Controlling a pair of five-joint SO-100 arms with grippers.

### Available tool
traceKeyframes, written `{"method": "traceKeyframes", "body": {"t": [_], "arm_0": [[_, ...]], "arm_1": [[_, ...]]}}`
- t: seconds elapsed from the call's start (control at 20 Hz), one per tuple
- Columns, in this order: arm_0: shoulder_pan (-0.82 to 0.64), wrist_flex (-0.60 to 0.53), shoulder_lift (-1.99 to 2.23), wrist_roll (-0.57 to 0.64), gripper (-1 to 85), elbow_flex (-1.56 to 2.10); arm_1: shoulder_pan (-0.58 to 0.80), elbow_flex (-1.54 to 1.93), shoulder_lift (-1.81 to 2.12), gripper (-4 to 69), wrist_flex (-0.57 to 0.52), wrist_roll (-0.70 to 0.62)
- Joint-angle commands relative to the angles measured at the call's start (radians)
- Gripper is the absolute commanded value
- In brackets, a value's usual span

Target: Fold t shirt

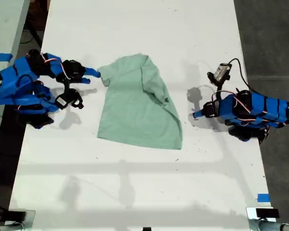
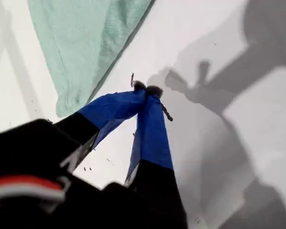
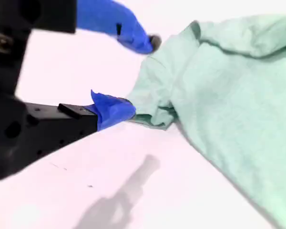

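While my second gripper [image 3: 136, 76] gapes at t shirt [image 3: 219, 86] sleeve, first gripper [image 2: 147, 89] closed, empty

Shirt [image 1: 137, 103] lies on table [image 1: 135, 192], roughly mid-table in exterior view, partly folded w/ one flap laid over its exterior-view right part. My second gripper [image 1: 95, 73] sits at exterior view's left, tips at shirt's near sleeve edge; in second wrist view [image 3: 133, 76] jaws stand apart, one tip touching cloth [image 3: 219, 95], other above it. My first gripper [image 1: 196, 114] sits at exterior view's right, near shirt's edge but apart from it; in first wrist view [image 2: 147, 90] jaw tips meet over bare table [image 2: 257, 143], shirt corner [image 2: 81, 43] beyond them. Tape bit [image 1: 263, 198] lies on table at exterior view's lower right.
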Motion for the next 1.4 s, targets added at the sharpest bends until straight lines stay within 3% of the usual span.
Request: {"method": "traceKeyframes", "body": {"t": [0.0,0.15,0.4,0.6,0.65,0.75,0.8,1.0,1.3,1.35], "arm_0": [[-0.222,-0.084,-0.39,0.268,29.1,-0.163],[-0.362,-0.144,-0.604,0.43,28.8,-0.238],[-0.419,-0.141,-0.75,0.442,27.2,-0.341],[-0.379,-0.123,-0.818,0.419,25.7,-0.453],[-0.365,-0.127,-0.854,0.417,21.6,-0.468],[-0.353,-0.138,-0.979,0.411,2.9,-0.508],[-0.347,-0.138,-1.051,0.41,-0.3,-0.534],[-0.288,-0.037,-1.252,0.407,-0.3,-0.67],[-0.261,0.061,-1.025,0.351,-0.3,-0.719],[-0.252,0.069,-0.992,0.347,6.8,-0.729]], "arm_1": [[-0.012,0.057,0.009,-0.5,0.005,0.0],[-0.012,0.057,0.009,-0.5,0.005,-0.002],[-0.009,0.057,0.009,-0.5,0.005,0.002],[-0.008,0.057,0.009,-0.5,0.005,0.005],[-0.008,0.057,0.009,-0.5,0.005,0.005],[-0.015,0.057,0.009,-0.5,0.005,0.008],[-0.018,0.057,0.009,-0.5,0.005,0.008],[-0.018,0.057,0.009,-0.5,0.005,0.006],[-0.021,0.057,0.009,-0.5,0.005,0.006],[-0.021,0.057,0.009,-0.5,0.005,0.006]]}}
